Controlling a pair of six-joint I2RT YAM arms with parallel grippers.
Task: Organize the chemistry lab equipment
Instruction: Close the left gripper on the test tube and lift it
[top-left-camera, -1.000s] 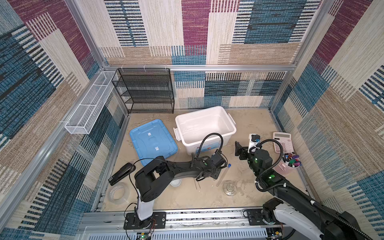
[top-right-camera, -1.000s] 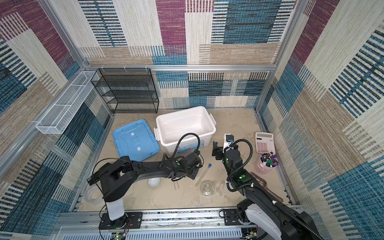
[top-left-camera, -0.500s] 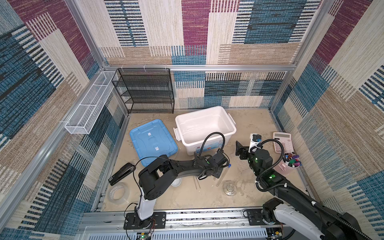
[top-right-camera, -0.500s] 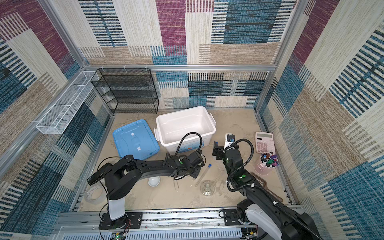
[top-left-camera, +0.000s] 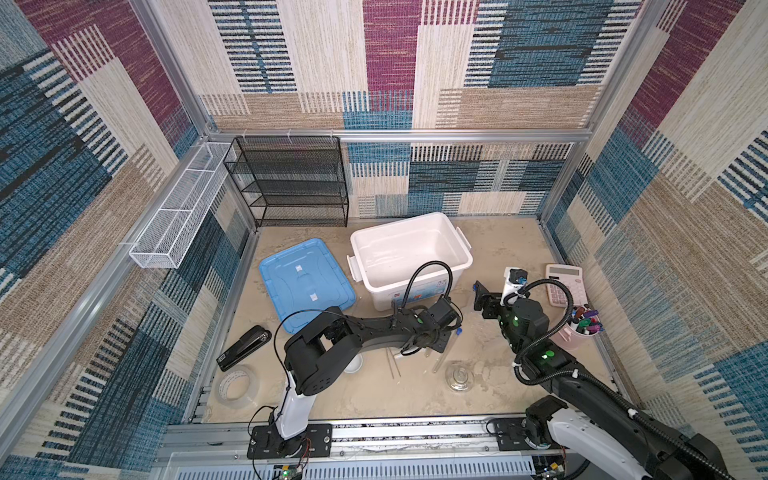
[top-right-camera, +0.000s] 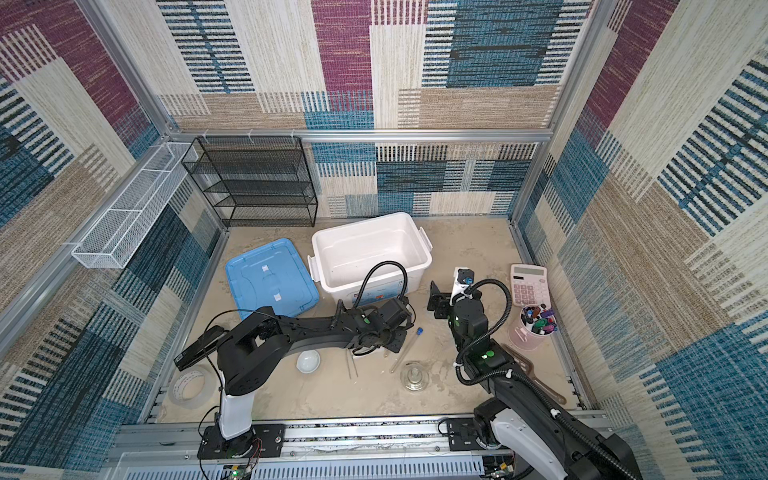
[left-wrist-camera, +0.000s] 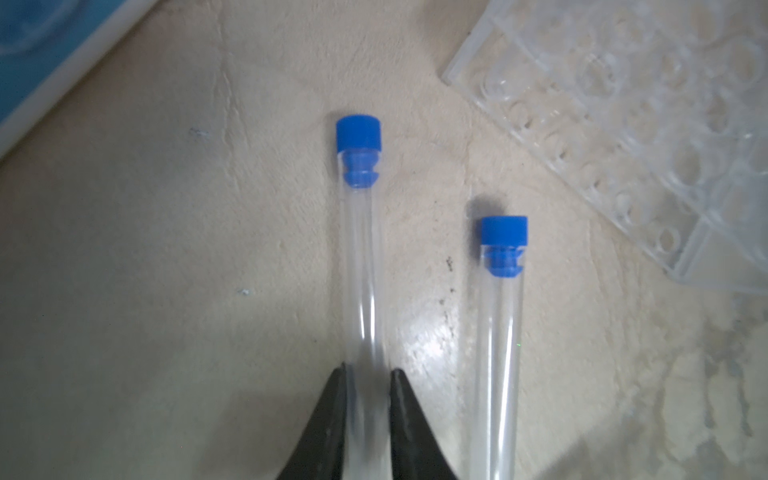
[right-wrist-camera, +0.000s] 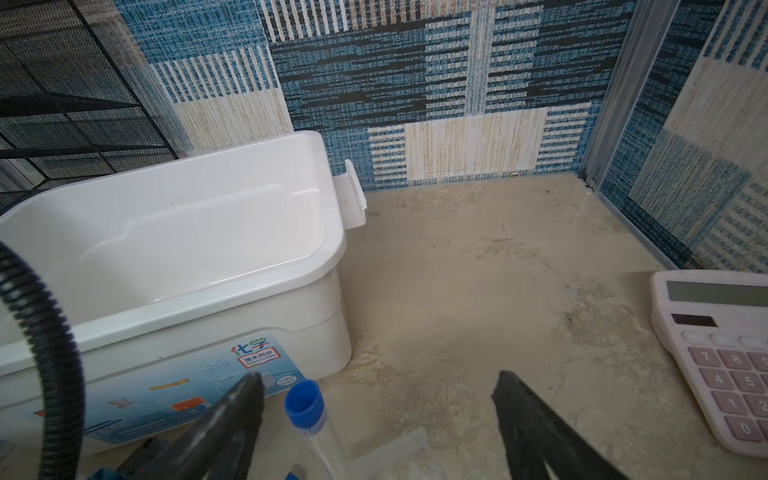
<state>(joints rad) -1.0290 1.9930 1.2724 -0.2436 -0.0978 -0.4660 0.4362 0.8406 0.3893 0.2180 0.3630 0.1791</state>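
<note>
In the left wrist view two clear blue-capped tubes lie side by side on the beige floor. My left gripper (left-wrist-camera: 368, 370) is closing on one tube (left-wrist-camera: 361, 249), a black fingertip at each side of it. The other tube (left-wrist-camera: 498, 332) lies free beside it, near the clear welled tray (left-wrist-camera: 644, 124). In both top views the left gripper (top-left-camera: 436, 345) (top-right-camera: 395, 340) is low in front of the white bin. My right gripper (top-left-camera: 484, 299) (right-wrist-camera: 379, 377) hangs open and empty. A small white bowl (top-right-camera: 308, 361), thin metal tweezers (top-right-camera: 352, 365) and a glass dish (top-left-camera: 459, 376) lie nearby.
A white bin (top-left-camera: 409, 253) stands mid-floor with its blue lid (top-left-camera: 305, 282) beside it. A black mesh rack (top-left-camera: 291, 183) and a white wire basket (top-left-camera: 178, 208) line the back left. A stapler (top-left-camera: 245, 347), tape roll (top-left-camera: 239, 386), pink calculator (top-left-camera: 564, 284) and marker cup (top-left-camera: 577, 332) sit at the sides.
The left arm has shifted slightly toward the tubes in front of the bin. The right arm has not moved.
</note>
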